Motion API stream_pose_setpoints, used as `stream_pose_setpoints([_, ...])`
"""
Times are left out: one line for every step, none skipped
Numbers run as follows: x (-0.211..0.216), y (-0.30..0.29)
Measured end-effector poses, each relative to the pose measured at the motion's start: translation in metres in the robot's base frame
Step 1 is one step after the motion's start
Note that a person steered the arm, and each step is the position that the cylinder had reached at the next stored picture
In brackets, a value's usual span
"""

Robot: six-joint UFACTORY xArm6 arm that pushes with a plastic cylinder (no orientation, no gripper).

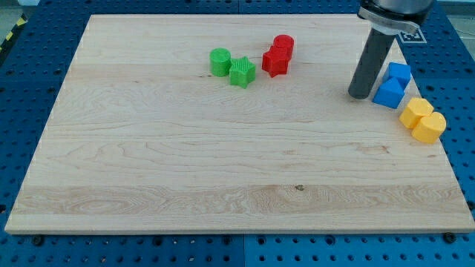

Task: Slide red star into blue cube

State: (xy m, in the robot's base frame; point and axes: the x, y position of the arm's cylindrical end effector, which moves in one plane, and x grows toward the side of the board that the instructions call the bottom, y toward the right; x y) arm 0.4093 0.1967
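Gripperless, my tip (360,94) rests on the table (223,163) just left of the blue cube (389,92), well right of the red star (275,61).

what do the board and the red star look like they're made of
Board: light wood by its visible grain lines and small knot, smooth matte finish. Red star: probably moulded plastic, going by its uniform saturated colour and ridged sides; the exact material cannot be confirmed.

My tip (360,95) stands just left of two touching blocks (391,86).
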Motion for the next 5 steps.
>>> stream_pose_setpoints([0.0, 0.024])
stream_pose_setpoints([0.0, 0.047])
stream_pose_setpoints([0.001, 0.041])
stream_pose_setpoints([0.001, 0.01])
stream_pose_setpoints([-0.027, -0.025])
